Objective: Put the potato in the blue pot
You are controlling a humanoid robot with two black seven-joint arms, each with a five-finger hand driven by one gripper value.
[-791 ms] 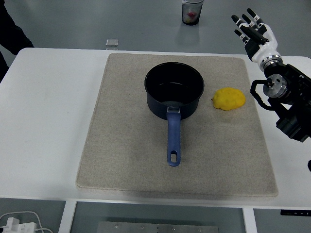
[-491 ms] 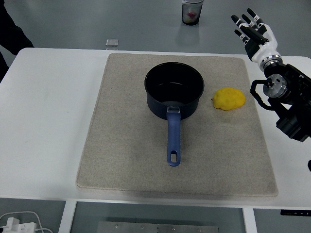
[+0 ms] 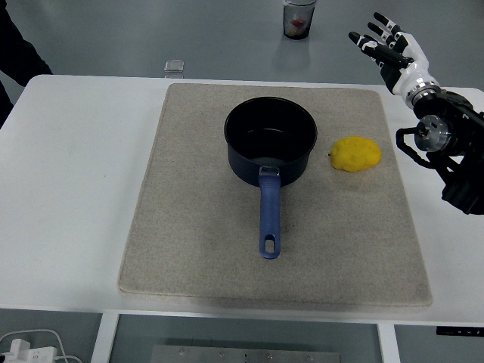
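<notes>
Yellow potato [image 3: 357, 153] is seen lying ungrasped below and left of the right hand [image 3: 392, 51], raised wide-fingered as if for reaching, pot [image 3: 271, 144] just beyond it.

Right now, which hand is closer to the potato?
Right. The right hand hangs open above the table's far right edge, behind and right of the potato. The left hand isn't in view.
</notes>
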